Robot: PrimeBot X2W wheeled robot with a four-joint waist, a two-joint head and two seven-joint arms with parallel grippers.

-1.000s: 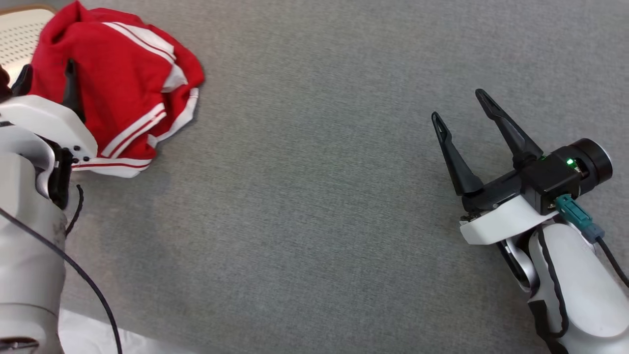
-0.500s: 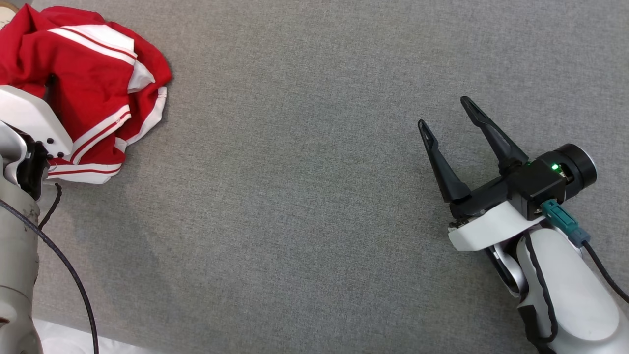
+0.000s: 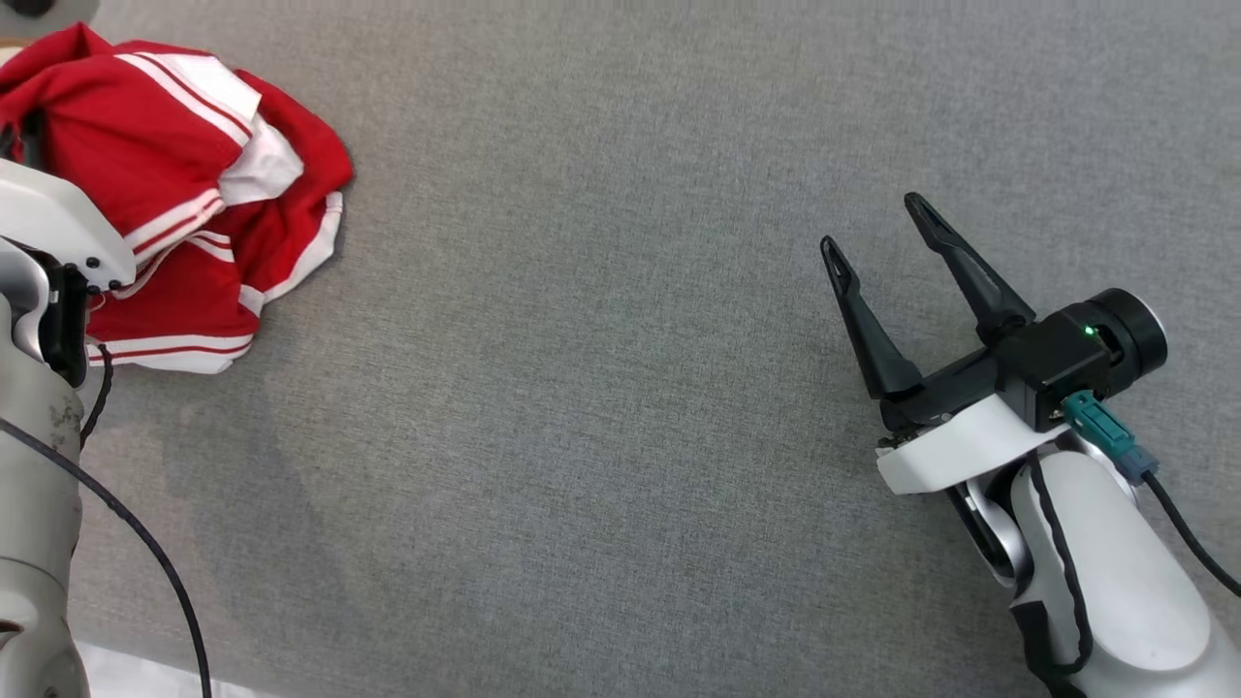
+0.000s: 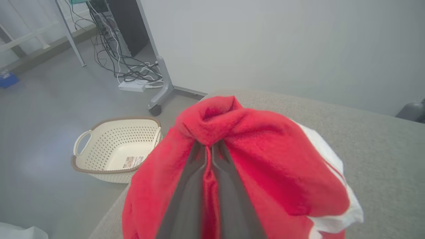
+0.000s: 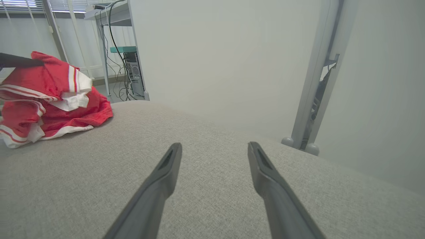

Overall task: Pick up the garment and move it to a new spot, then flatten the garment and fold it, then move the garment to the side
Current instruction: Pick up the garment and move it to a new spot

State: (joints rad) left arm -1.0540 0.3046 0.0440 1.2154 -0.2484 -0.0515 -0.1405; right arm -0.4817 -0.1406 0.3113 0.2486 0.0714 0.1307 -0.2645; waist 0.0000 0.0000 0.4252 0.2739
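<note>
Looking down from the head, the red and white garment (image 3: 184, 174) lies bunched on the grey counter (image 3: 582, 388) at ten o'clock. The right arm (image 3: 1096, 582) reaches in from five o'clock, its right tool (image 3: 873, 225) spread wide and empty. From the left wrist, the left tool (image 4: 209, 147) is pinched tight on the garment. From the right wrist, the garment sits far off at ten o'clock.

A plain pale wall (image 4: 282, 43), grey floor (image 4: 40, 99), a cream perforated basket (image 4: 117, 135) and tangled cables (image 4: 114, 63).
</note>
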